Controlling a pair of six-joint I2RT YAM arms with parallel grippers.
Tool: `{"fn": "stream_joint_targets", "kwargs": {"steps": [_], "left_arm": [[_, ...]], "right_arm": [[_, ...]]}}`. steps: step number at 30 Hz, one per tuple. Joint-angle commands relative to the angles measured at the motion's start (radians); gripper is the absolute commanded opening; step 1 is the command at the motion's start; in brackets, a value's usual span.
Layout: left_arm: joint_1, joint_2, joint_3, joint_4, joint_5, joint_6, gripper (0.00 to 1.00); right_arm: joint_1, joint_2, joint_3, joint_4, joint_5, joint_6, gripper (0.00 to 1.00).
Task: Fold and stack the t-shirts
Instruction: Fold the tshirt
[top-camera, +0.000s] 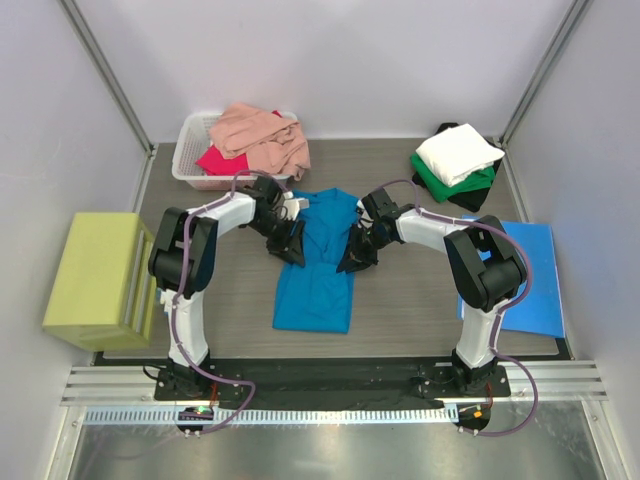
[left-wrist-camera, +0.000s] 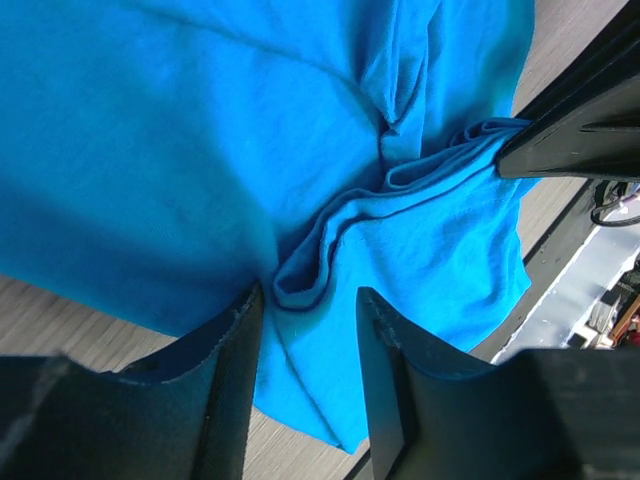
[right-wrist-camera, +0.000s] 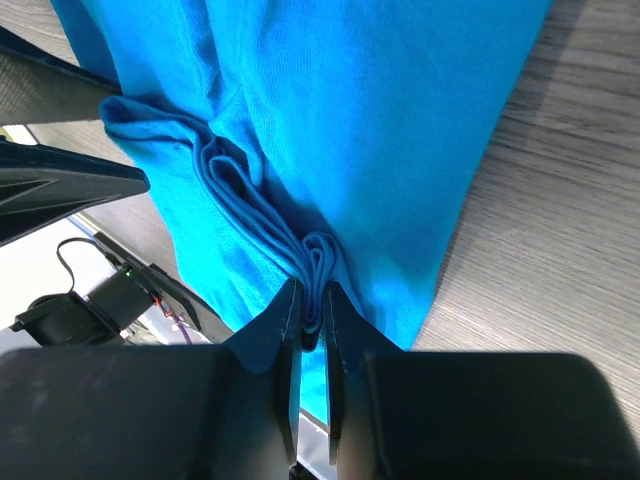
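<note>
Pinching a bunched fold of the bright teal-blue soft cloth t-shirt (top-camera: 315, 285), my right gripper (right-wrist-camera: 310, 300) is clamped tight on its 3 o'clock edge. My left gripper (left-wrist-camera: 308, 295) sits at the 9 o'clock edge, fingers apart, with a ridge of the same cloth between them, unsqueezed. That shirt lies mid-table on the grey wooden table (top-camera: 410, 300). At 11 o'clock a salmon pink cloth shirt (top-camera: 262, 135) heaps over a white plastic basket (top-camera: 185, 150). At 1 o'clock a folded white cloth shirt (top-camera: 458, 152) tops a pile.
</note>
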Motion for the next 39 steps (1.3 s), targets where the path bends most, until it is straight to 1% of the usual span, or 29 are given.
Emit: {"fn": "stream_joint_targets", "kwargs": {"steps": [1,5,8,23,30,32,35,36,37,39], "left_arm": [[-0.011,-0.001,0.022,-0.009,0.014,0.007,0.42],[-0.011,-0.007,0.031,-0.023,0.003,0.016,0.32],[-0.009,-0.013,0.039,-0.031,-0.006,0.021,0.29],[0.006,-0.080,0.051,-0.081,-0.057,0.059,0.30],[0.012,-0.077,0.057,-0.083,-0.045,0.056,0.30],[0.011,-0.065,0.059,-0.083,-0.041,0.055,0.31],[0.011,-0.050,0.057,-0.080,-0.050,0.052,0.37],[0.012,-0.047,0.057,-0.078,-0.054,0.049,0.38],[0.012,-0.045,0.059,-0.078,-0.054,0.047,0.37],[0.011,-0.037,0.062,-0.075,-0.048,0.046,0.33]], "right_arm": [[-0.006,0.003,0.013,0.020,-0.016,-0.008,0.02],[-0.006,0.004,0.010,0.021,-0.018,-0.007,0.01],[-0.006,0.003,0.007,0.021,-0.016,-0.010,0.01],[-0.006,-0.005,-0.001,0.020,-0.018,-0.014,0.01],[-0.006,-0.005,0.001,0.020,-0.021,-0.014,0.01],[-0.006,-0.006,0.002,0.018,-0.023,-0.014,0.01],[-0.006,-0.008,0.004,0.018,-0.021,-0.014,0.01],[-0.006,-0.008,0.007,0.017,-0.023,-0.016,0.01],[-0.006,-0.008,0.007,0.018,-0.023,-0.014,0.01],[-0.006,-0.005,0.007,0.017,-0.023,-0.014,0.01]]}}
